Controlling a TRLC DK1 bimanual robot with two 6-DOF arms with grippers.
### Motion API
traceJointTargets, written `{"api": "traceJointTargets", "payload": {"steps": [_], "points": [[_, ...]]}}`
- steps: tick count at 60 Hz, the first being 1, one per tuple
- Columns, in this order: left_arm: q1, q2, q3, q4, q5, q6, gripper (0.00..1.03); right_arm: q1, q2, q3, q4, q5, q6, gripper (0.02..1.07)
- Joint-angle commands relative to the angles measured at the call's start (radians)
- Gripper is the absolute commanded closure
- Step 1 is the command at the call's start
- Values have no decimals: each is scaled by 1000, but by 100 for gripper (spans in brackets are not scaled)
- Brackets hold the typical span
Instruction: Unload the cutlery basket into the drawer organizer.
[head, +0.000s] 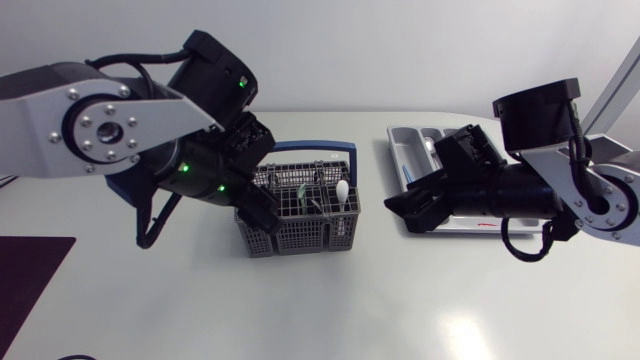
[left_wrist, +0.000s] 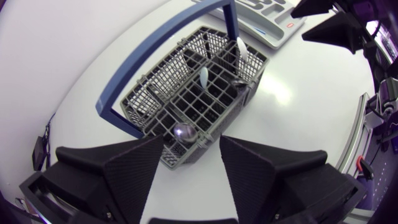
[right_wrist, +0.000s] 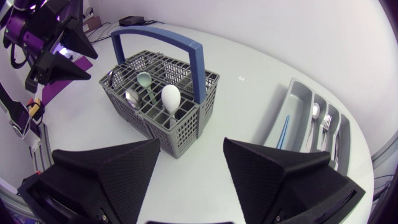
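Note:
The grey wire cutlery basket (head: 300, 208) with a blue handle (head: 335, 150) stands mid-table. It holds a white spoon (right_wrist: 170, 98), a green spoon (right_wrist: 144, 79) and two metal spoons (left_wrist: 185, 131). My left gripper (head: 262, 215) hangs open over the basket's left end, with one metal spoon just ahead of its fingers (left_wrist: 134, 171). My right gripper (head: 402, 210) is open and empty, between the basket and the grey drawer organizer (head: 398, 150), raised over the table. In the right wrist view the basket lies ahead of the gripper (right_wrist: 193, 149).
The organizer (right_wrist: 298, 93) holds a blue-handled piece (right_wrist: 283, 132), a fork (right_wrist: 325, 124) and a spoon (right_wrist: 316, 111) in separate slots. A dark purple mat (head: 30, 275) lies at the table's front left. Bare white tabletop (head: 330, 310) stretches in front of the basket.

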Motion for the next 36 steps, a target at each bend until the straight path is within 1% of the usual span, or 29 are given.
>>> {"api": "traceJointTargets", "payload": {"steps": [1, 7, 9, 12, 14, 15, 18, 21, 24, 31, 33, 36], "points": [[-21, 28, 63, -22, -22, -38, 35, 9, -15, -27, -12, 7, -15, 32], [-32, 52, 83, -28, -73, -34, 34, 10, -14, -32, -11, 5, -21, 32], [-32, 60, 93, -40, -74, -24, 31, 10, -14, -33, -12, 7, -21, 32], [-35, 64, 102, -56, -74, -6, 30, 12, -14, -36, -11, 7, -22, 32], [-37, 67, 106, -77, -73, 26, 26, 10, -12, -38, -11, 7, -25, 32], [-44, 67, 108, -92, -71, 55, 25, 12, -11, -40, -11, 7, -27, 32], [-52, 60, 94, -95, -71, 128, 21, 12, -9, -44, -12, 5, -33, 32], [-51, 48, 86, -103, -70, 197, 20, 12, -9, -50, -11, 5, -38, 32], [-52, 12, 71, -106, -53, 298, 18, 12, -9, -56, -11, 5, -44, 32], [-23, -28, 51, -118, -7, 491, 17, 12, -8, -73, -8, 4, -62, 32], [-8, -34, 51, -120, 19, 559, 17, 12, -8, -76, -8, 4, -67, 32], [6, -41, 45, -126, 36, 652, 17, 12, -9, -79, -9, 2, -71, 32]]}}
